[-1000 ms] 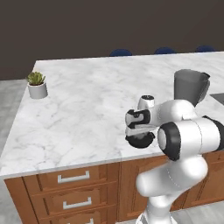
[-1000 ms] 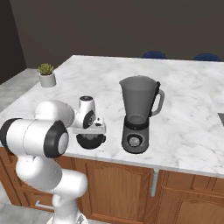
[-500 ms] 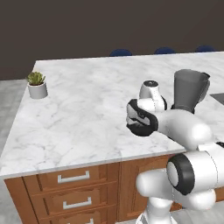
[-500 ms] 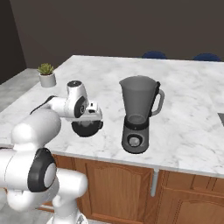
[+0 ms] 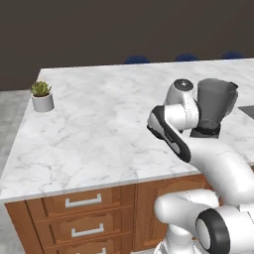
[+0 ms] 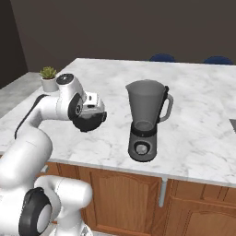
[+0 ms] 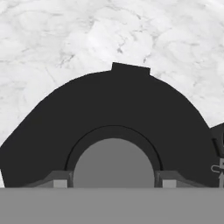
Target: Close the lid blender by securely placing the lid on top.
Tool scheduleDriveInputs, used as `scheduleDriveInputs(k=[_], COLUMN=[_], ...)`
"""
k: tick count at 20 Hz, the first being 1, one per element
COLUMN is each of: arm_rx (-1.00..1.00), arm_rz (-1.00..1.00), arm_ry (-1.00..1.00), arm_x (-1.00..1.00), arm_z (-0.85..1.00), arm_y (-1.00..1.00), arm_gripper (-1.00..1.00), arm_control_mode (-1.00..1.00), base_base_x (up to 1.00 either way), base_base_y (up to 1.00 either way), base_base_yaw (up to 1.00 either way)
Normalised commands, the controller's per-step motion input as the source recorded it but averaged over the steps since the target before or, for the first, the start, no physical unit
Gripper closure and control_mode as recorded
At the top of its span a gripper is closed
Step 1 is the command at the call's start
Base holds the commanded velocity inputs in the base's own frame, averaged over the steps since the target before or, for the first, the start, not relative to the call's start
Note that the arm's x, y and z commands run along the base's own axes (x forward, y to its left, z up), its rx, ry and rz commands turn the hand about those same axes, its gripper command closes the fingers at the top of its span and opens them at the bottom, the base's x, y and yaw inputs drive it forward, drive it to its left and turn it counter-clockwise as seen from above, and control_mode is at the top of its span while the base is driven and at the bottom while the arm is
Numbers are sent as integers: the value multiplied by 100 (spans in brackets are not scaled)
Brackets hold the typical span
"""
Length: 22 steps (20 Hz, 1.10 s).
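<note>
The gripper point(image 6: 92, 120) is up off the marble countertop point(image 6: 198, 129) with the lid point(image 6: 88, 123) clamped between its fingers — closed on the grey centre cap point(image 7: 113, 162), going by the hand view, where the two finger tips sit tight against either side of that cap. That's a sensible hold: pinching the raised cap leaves the whole black rim free to seat on the jar.

In the hand view the lid's pointed tab point(image 7: 130, 68) faces away from the camera, with bare marble beyond it. Nothing under the disc but air, so it's being carried, not resting.

Now the target — the blender point(image 6: 146, 120) stands upright near the front edge of the countertop, to the right of the gripper in the right base view, mouth open and uncovered, handle point(image 6: 167, 107) on its far side from the arm. The lid looks lower than the jar's rim, though the angle makes that hard to call. So I'd judge the job is at the carry stage: lid lifted, not yet over the mouth.

Off at the far left corner sits a small potted plant point(image 5: 41, 96), well clear of the action.
</note>
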Motion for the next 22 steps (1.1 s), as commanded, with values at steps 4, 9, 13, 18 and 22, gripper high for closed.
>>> scheduleDriveInputs(k=[4,9,13,18,22], arm_rx=[0,-1,-2,-2,0], arm_rz=[0,-3,-6,-9,-6], arm_ry=[-19,-21,-17,-6,-1], arm_x=[-17,-30,-17,0,0], arm_z=[100,100,100,100,91], arm_y=[-22,-32,-23,-36,-57], arm_gripper=[100,100,100,100,100], arm_control_mode=[-100,-100,-100,-100,-100], base_base_x=[0,0,0,0,0], base_base_y=[0,0,0,0,0], base_base_yaw=[0,0,0,0,0])
